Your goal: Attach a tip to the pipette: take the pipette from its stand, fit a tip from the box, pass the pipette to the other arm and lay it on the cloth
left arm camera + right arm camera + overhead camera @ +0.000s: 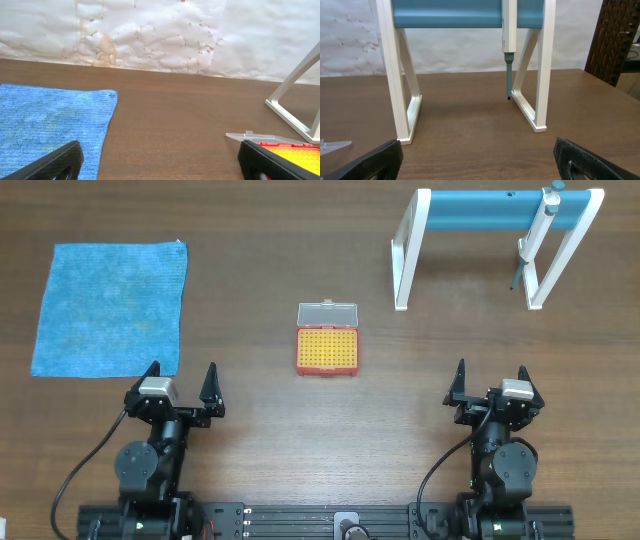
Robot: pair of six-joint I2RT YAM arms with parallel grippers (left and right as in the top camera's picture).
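The white pipette point(533, 242) hangs upright on the right end of the white and blue stand point(470, 212); in the right wrist view the pipette point(508, 50) points its grey-green shaft down between the stand's legs point(400, 80). The orange tip box point(327, 350) with yellow tips sits mid-table, clear lid folded back; its corner point(295, 152) shows in the left wrist view. The blue cloth point(110, 308) lies flat at the far left, and the cloth point(45, 125) is ahead of the left gripper. My left gripper point(182, 383) and right gripper point(490, 379) rest open near their bases, holding nothing.
The brown wooden table point(260, 270) has wide bare room between cloth, box and stand. A white papered wall point(160, 35) stands behind the table's far edge. A dark lattice panel point(617, 40) is off to the side beyond the stand.
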